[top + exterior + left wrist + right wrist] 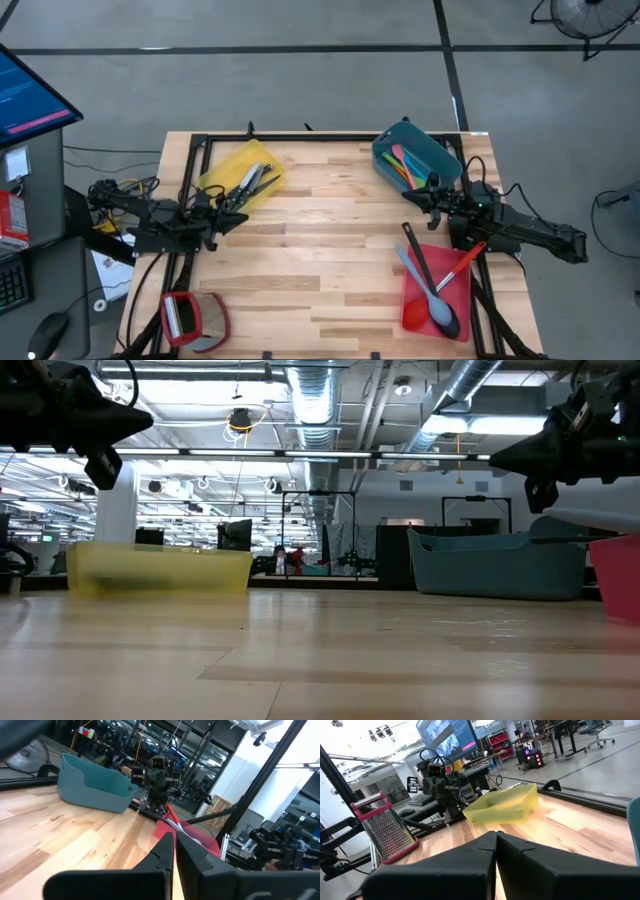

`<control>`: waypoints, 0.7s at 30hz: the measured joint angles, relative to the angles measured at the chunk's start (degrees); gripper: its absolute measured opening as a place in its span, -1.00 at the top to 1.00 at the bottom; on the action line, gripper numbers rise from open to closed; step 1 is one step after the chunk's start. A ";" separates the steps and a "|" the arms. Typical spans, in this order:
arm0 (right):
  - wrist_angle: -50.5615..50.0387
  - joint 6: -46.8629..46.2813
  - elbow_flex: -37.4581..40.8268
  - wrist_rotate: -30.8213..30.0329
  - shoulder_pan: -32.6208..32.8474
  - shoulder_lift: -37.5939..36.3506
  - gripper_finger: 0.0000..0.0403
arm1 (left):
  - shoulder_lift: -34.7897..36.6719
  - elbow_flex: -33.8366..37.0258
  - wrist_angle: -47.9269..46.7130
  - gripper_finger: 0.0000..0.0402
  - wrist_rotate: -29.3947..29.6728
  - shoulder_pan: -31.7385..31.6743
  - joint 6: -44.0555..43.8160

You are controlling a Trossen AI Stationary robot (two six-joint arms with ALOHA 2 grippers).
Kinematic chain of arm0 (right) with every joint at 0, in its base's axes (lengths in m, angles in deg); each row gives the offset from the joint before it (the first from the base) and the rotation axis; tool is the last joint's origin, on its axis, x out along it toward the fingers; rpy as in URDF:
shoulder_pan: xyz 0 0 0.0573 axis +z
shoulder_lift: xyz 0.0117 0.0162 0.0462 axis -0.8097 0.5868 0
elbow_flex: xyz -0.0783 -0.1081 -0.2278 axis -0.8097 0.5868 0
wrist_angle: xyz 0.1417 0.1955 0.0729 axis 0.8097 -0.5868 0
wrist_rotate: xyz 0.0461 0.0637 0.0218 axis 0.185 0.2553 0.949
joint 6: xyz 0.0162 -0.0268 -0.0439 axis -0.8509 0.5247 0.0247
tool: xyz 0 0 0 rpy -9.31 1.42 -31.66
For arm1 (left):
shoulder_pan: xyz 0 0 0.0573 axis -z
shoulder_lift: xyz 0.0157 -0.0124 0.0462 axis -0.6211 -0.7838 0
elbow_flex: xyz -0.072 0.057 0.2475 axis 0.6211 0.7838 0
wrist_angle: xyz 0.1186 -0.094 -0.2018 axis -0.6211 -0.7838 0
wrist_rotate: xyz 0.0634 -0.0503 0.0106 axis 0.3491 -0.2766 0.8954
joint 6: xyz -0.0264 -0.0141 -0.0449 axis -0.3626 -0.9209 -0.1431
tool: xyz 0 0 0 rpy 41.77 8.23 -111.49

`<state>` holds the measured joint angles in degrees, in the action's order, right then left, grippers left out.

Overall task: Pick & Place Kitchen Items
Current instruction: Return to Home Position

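Right tool: the right tool (412, 200) is held above the worktop (320, 270), just beside the teal bin (445, 152), on the bin's side that faces the middle of the boards. Its fingers (480, 845) are pressed together with nothing between them.
Left tool: the left tool (236, 218) is well apart from the teal bin, at the opposite side of the worktop, also raised off the wood. Its two fingers (162, 852) meet in a thin line and hold nothing.
Spatulas: the spatulas (405, 165), green, pink, orange and blue, lie together inside the teal bin.
Red bin: the red bin (462, 300) stands near the teal bin, along the same side of the worktop, with the right arm passing between the two.
Red bin contents: the black ladle (418, 258), the grey-blue spoon (438, 313) and the red-handled utensil (462, 265) rest in it. The ladle and spoon handles stick out over the rim toward the teal bin.
Yellow bin: the yellow bin (225, 172) sits well apart from the teal bin, across the worktop along the same back edge. It holds the black-handled knives (255, 180).
Grater: the red-framed grater (190, 318) stands at the corner of the worktop diagonally opposite the teal bin.
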<state>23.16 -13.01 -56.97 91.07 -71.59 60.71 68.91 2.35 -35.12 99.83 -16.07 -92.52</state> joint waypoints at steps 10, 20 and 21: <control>0.00 -0.09 0.02 0.00 0.00 0.02 0.92 | -0.07 0.02 0.29 0.99 0.04 0.00 -0.19; -0.02 -0.08 0.07 -0.02 0.00 0.02 0.92 | -0.07 0.02 0.35 0.99 0.07 0.00 -0.21; -0.02 -0.07 0.07 -0.02 0.00 0.02 0.92 | -0.07 0.02 0.35 0.99 0.07 0.00 -0.21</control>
<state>23.13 -13.07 -56.91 91.05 -71.59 60.73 68.85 2.38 -34.77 99.90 -16.07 -92.73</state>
